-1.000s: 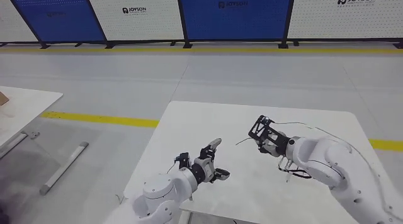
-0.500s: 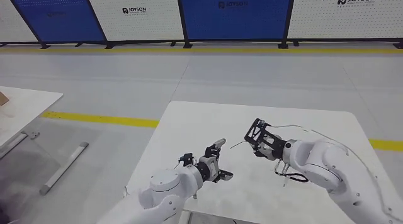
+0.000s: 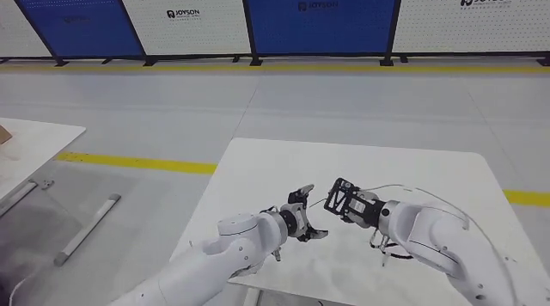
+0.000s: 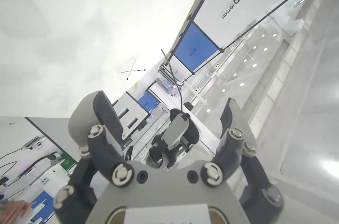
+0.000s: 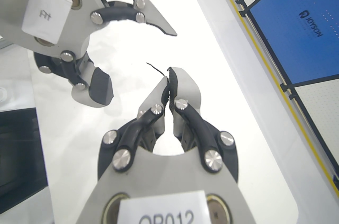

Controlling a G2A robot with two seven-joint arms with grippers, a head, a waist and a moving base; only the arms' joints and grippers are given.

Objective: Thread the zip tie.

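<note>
A thin black zip tie (image 5: 156, 68) sticks out a short way past the fingertips of my right gripper (image 5: 168, 76), which is shut on it. In the top view this gripper (image 3: 338, 198) hovers over the white table (image 3: 412, 156) near its front middle, with the zip tie (image 3: 320, 201) pointing toward my left gripper (image 3: 307, 212). The left gripper (image 5: 137, 55) stands open just in front of the tie's tip, without touching it. In the left wrist view, the left gripper (image 4: 169, 113) has its jaws spread wide, and the right gripper (image 4: 177, 129) sits between them, farther off.
Two thin crossed strands (image 4: 131, 71) lie farther off on the white surface. The table's front edge (image 3: 284, 280) is close under both arms. Beyond the table runs a yellow floor line (image 3: 137, 163), then blue and white panels (image 3: 318, 5).
Both grippers have closed in on each other. The left one moved right and away from the front edge; the right one moved left and nearer with the zip tie.
</note>
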